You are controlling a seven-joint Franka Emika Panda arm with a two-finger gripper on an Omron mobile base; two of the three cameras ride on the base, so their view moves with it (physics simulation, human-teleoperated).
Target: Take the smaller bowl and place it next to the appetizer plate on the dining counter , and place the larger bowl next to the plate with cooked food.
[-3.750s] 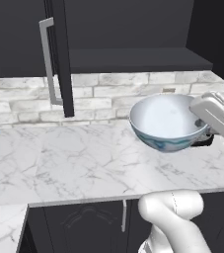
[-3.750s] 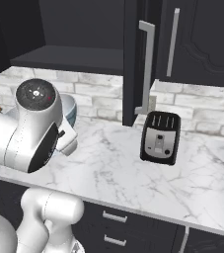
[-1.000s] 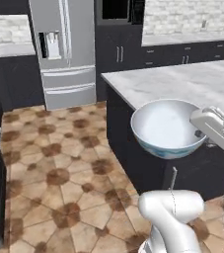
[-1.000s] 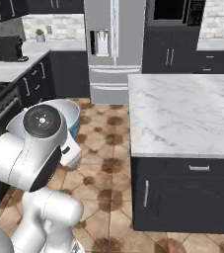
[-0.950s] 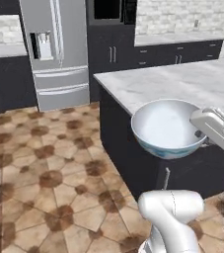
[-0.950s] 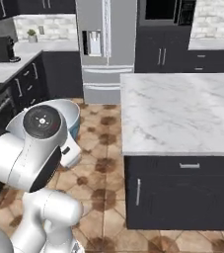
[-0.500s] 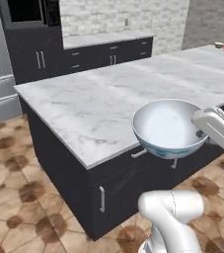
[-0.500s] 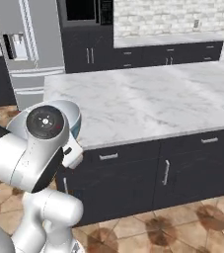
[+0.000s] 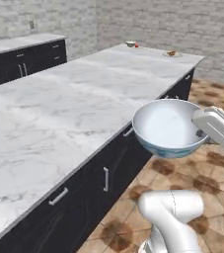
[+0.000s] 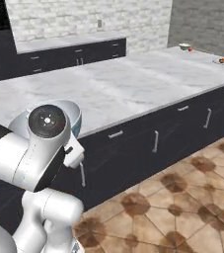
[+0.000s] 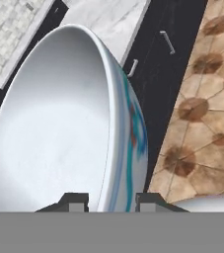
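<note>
Two fingers (image 11: pixel 76 201) straddle rim | larger bowl (image 11: pixel 69 128) gripped between

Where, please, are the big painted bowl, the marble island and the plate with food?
big painted bowl (image 9: pixel 165 126), left base view, white inside.
marble island (image 9: pixel 59 104), left base view, food at far end.
plate with food (image 10: pixel 223 61), right base view, near rim.
</note>
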